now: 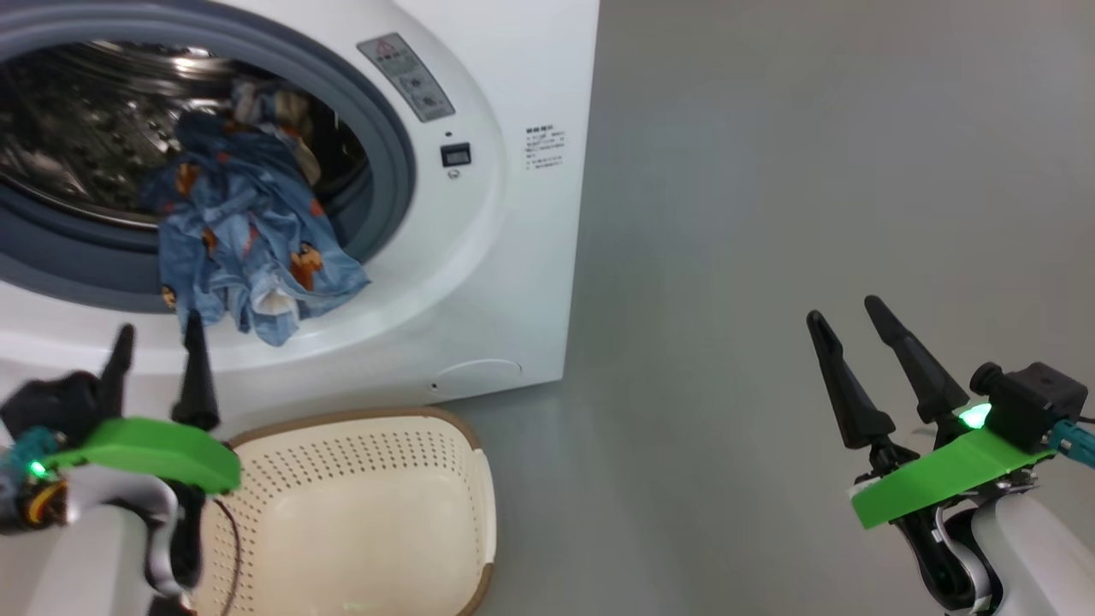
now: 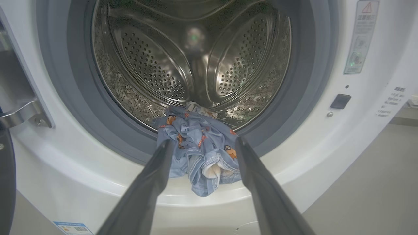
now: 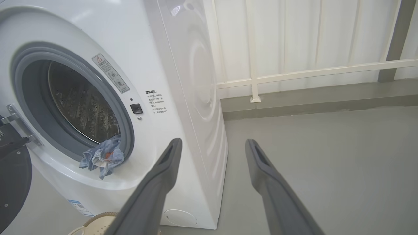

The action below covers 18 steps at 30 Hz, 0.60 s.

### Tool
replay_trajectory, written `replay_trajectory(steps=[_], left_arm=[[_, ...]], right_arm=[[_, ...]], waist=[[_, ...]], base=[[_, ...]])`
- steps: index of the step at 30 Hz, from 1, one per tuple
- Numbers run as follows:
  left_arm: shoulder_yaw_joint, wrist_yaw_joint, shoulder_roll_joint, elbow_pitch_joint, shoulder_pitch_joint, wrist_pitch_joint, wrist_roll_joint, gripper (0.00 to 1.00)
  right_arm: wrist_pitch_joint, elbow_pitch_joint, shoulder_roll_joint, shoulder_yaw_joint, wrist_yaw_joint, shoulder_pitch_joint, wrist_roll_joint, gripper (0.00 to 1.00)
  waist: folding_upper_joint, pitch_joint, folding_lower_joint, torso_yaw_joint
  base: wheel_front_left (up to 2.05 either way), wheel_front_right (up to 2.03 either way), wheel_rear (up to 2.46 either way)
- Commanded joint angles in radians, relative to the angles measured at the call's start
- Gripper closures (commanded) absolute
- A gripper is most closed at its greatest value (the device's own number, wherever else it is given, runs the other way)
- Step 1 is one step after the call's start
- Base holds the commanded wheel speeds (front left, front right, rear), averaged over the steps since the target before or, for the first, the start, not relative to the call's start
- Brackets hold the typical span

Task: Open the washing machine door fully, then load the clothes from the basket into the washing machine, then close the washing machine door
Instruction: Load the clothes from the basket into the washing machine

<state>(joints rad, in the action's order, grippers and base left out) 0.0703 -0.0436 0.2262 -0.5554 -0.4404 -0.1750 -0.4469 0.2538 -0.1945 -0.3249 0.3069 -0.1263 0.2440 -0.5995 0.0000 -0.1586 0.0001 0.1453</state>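
Note:
The white washing machine [image 1: 513,257] stands with its door swung open; the door's black rim [image 3: 13,182] shows at the lower left of the right wrist view. Blue printed clothes [image 1: 248,239] lie in the mouth of the steel drum [image 2: 156,65] and hang out over the grey gasket. My left gripper [image 1: 160,329] is open just below that hanging hem, and the clothes [image 2: 199,147] sit beyond its spread fingers. The cream basket [image 1: 359,513] stands on the floor before the machine with a bare inside. My right gripper [image 1: 843,310] is open over the floor to the right, holding nothing.
Grey floor [image 1: 770,214] stretches wide to the right of the machine. A white railing [image 3: 310,73] and pale wall run behind it. The door's metal hinge [image 2: 23,112] juts out at the left of the opening, close to my left arm.

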Motion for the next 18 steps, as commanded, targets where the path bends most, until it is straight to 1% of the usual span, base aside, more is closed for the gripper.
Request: replay_trajectory(steps=[1,6,11,18], left_arm=[[-0.041,-0.006,0.05,-0.007,-0.059,-0.005,-0.003,0.0],[-0.05,-0.017,0.086,-0.111,-0.162,-0.012,-0.007,0.0],[-0.051,-0.028,0.098,-0.171,-0.246,-0.017,-0.015,0.0],[-0.055,-0.029,0.117,-0.272,-0.395,-0.017,-0.024,0.0]], right_arm=[[0.008,0.027,-0.012,0.005,-0.004,0.026,-0.002,0.0],[0.008,0.037,-0.001,-0.004,-0.004,0.04,0.001,0.0],[0.008,0.047,0.008,-0.015,-0.004,0.052,0.004,0.0],[0.008,0.069,0.031,-0.026,-0.004,0.088,0.012,0.0]], waist=[[0.0,-0.05,-0.0001,0.036],[0.0,-0.12,-0.0001,0.069],[0.0,-0.184,-0.0001,0.089],[0.0,-0.291,-0.0001,0.121]], base=[[0.0,0.0,0.0],[0.0,0.0,0.0],[0.0,0.0,0.0],[0.0,0.0,0.0]])
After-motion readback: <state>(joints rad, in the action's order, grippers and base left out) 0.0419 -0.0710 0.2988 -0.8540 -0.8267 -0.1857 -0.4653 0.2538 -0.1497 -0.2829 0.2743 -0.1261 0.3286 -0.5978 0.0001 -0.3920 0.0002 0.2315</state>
